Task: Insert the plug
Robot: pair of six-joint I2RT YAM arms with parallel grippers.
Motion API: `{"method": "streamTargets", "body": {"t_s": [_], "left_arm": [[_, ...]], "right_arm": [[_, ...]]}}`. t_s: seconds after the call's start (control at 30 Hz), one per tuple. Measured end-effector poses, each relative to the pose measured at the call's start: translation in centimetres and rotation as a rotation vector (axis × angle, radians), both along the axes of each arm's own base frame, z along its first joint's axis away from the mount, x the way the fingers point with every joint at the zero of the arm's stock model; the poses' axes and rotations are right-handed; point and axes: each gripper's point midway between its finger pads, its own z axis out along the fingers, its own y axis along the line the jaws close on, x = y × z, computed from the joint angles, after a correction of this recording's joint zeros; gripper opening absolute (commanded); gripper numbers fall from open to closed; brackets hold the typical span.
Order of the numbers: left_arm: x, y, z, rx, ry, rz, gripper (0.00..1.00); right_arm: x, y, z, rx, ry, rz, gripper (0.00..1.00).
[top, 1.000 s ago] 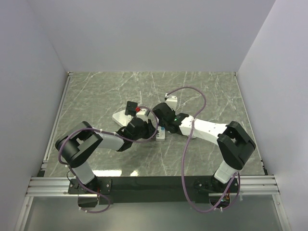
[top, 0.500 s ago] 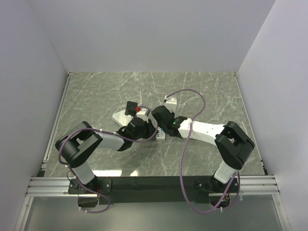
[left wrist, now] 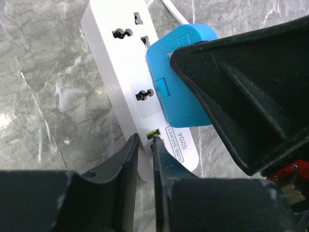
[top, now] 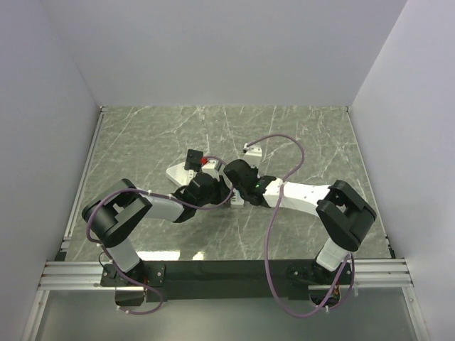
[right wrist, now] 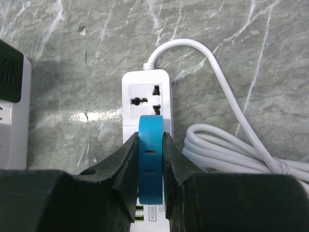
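Nearest the right wrist camera, the right claw (right wrist: 150, 139) is clenched on the blue plug (right wrist: 150, 157), one finger flat on each broad face. That looks like the sound place to hold it. It appears to be a light, rigid plastic body with smooth sides, so it could twist or slip if gripped near a corner. The plug sits on the face of the white power strip (right wrist: 147, 92), over the middle socket. From the left wrist its blue face seems to lie against the strip, though I cannot tell whether the pins are fully home. The left claw (left wrist: 145, 142) is pinched onto the strip's near end, beside the green USB port (left wrist: 152, 134). This steadies a light shell that would likely skate on the polished stone counter (right wrist: 72, 58) under a push. Nothing here is a container proper. Of the sockets, the universal socket (right wrist: 145, 100) beyond the plug stands vacant. Farther on, the strip's white cable (right wrist: 179, 42) leaves the far end and loops back into a coil at the right. It is probably springy enough to tug the strip. A second white block (right wrist: 14, 135) lies apart at the left.
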Motion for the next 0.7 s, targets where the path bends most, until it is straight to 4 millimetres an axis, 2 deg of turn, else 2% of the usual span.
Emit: {"method": "streamTargets", "body": {"t_s": [0.17, 0.27, 0.3, 0.33, 0.5, 0.53, 0.6, 0.63, 0.7], "left_arm": [[0.0, 0.0, 0.0, 0.001, 0.0, 0.001, 0.18], [0.0, 0.0, 0.0, 0.002, -0.001, 0.002, 0.19], [0.0, 0.0, 0.0, 0.003, -0.001, 0.002, 0.19], [0.0, 0.0, 0.0, 0.003, -0.001, 0.002, 0.19], [0.1, 0.1, 0.1, 0.01, -0.001, 0.008, 0.2], [0.2, 0.0, 0.2, 0.012, -0.005, 0.012, 0.22], [0.4, 0.1, 0.2, 0.021, -0.01, 0.019, 0.25], [0.5, 0.2, 0.2, 0.027, -0.012, 0.025, 0.31], [0.8, 0.5, 0.1, 0.044, -0.023, 0.038, 0.4]], "right_arm": [[-0.1, 0.0, 0.4, 0.009, -0.008, -0.006, 0.0], [0.1, 0.2, 1.3, 0.018, -0.018, -0.004, 0.0], [0.1, 0.3, 1.5, 0.014, -0.017, -0.001, 0.04], [0.1, 0.3, 1.5, 0.006, -0.012, 0.002, 0.13], [-0.1, 0.6, 1.8, -0.031, 0.012, 0.031, 0.42], [-0.8, 0.8, 1.4, -0.034, 0.045, 0.054, 0.56], [-2.7, 0.5, -0.1, -0.071, 0.115, 0.102, 0.65], [-3.4, 0.0, -0.7, -0.091, 0.138, 0.111, 0.78], [-4.4, -0.7, -1.1, -0.104, 0.171, 0.127, 0.85]]}}
